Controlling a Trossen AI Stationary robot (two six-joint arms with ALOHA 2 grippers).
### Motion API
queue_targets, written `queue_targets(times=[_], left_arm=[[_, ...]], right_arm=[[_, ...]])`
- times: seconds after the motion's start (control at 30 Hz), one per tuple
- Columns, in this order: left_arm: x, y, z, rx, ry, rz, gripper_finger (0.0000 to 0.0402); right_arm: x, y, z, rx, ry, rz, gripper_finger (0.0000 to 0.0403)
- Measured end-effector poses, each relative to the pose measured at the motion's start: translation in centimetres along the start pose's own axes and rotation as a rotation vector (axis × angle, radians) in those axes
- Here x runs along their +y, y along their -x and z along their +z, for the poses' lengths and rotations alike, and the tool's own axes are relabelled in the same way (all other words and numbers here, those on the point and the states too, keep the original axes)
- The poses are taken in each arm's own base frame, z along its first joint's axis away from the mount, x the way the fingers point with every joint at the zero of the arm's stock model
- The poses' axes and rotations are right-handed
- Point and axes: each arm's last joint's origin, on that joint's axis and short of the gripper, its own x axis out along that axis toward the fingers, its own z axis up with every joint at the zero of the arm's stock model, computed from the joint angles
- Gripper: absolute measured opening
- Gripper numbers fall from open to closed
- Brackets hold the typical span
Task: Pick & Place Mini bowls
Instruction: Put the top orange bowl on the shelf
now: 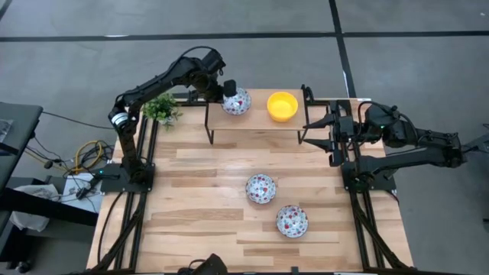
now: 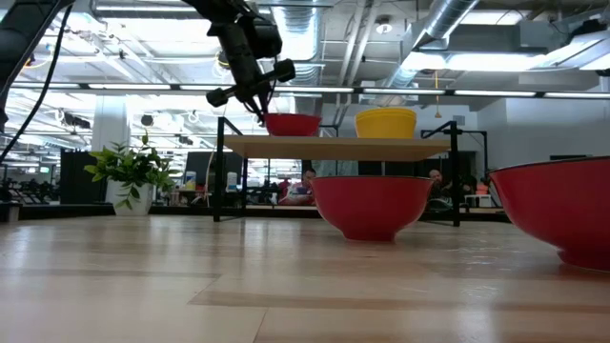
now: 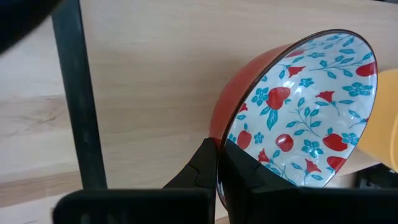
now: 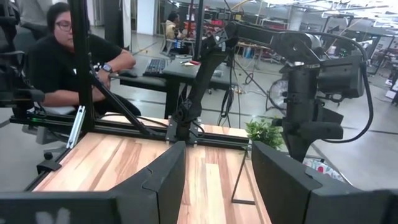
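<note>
High view | left gripper (image 1: 229, 89) pinching rim of patterned bowl (image 1: 238, 101) on shelf (image 1: 256, 121) (yellow bowl (image 1: 282, 106) beside) | right gripper (image 1: 309, 125) waiting, fingers apart, by shelf end

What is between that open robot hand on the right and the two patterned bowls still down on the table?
Nothing visible. The right hand waits open beside the shelf; only bare tabletop separates it from the two floral bowls.

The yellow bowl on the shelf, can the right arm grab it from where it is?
Probably yes. The right gripper is open beside the shelf, and nothing lies between it and the yellow bowl. The left gripper is busy pinching the floral bowl.
</note>
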Motion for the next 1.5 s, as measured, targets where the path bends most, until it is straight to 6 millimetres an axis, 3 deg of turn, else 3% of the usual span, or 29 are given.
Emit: queue_targets(times=[0.9, 1.5], left_arm=[[-0.1, 0.0, -0.2, 0.032, 0.015, -0.018, 0.0006], [0.3, -0.8, -0.8, 0.048, 0.014, -0.001, 0.0027]], right_arm=[[0.0, 0.0, 0.0, 0.001, -0.018, -0.001, 0.0175], [0.0, 0.0, 0.0, 0.001, -0.018, -0.001, 0.0171]])
